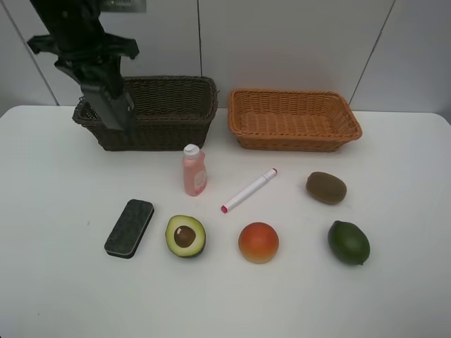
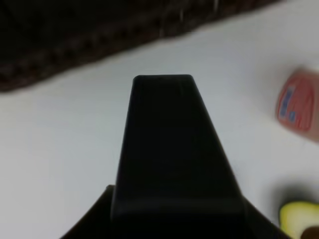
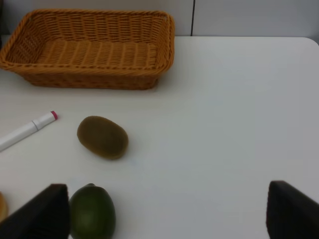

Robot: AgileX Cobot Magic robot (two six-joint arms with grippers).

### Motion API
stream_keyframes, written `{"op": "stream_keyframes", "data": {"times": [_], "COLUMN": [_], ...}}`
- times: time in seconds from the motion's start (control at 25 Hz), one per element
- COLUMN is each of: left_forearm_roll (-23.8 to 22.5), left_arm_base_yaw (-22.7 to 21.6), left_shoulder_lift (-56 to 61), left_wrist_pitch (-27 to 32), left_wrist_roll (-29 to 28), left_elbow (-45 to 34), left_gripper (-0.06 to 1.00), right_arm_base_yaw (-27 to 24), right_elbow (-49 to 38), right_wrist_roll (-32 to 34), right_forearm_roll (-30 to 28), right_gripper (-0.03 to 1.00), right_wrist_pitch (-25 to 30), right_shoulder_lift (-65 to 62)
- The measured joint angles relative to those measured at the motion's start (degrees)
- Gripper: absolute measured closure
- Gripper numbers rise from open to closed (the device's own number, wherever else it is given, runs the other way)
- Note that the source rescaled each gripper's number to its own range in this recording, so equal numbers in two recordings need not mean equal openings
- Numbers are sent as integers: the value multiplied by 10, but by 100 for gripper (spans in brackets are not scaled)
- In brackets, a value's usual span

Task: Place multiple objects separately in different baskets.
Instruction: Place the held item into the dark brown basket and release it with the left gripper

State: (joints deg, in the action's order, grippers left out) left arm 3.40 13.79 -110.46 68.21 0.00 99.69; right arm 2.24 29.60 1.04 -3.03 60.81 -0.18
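Left hand at dark basket front wall; holding a black object. Right hand spread, empty. Pink bottle upright, nearest left hand.

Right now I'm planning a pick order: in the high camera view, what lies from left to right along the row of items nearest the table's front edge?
black board eraser → halved avocado → orange-red round fruit → green lime
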Motion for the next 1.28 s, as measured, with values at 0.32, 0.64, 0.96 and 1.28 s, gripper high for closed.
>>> {"op": "stream_keyframes", "data": {"times": [0.32, 0.64, 0.96, 1.28], "left_forearm_roll": [-49, -67, -64, 3], "left_arm_base_yaw": [-6, -15, -15, -6], "left_shoulder_lift": [-116, -241, -247, -212], "left_wrist_pitch": [5, -1, -9, 5], "left_wrist_roll": [-29, -31, -56, -68], "left_elbow": [228, 250, 257, 291], "left_gripper": [60, 60, 2, -5], "right_arm_base_yaw": [0, 0, 0, 0], "right_elbow": [0, 0, 0, 0], "right_wrist_roll": [0, 0, 0, 0], "right_forearm_roll": [0, 0, 0, 0], "right_gripper": [-3, -3, -3, -3], "right_wrist_pitch": [0, 0, 0, 0], "right_shoulder_lift": [0, 0, 0, 0]}}
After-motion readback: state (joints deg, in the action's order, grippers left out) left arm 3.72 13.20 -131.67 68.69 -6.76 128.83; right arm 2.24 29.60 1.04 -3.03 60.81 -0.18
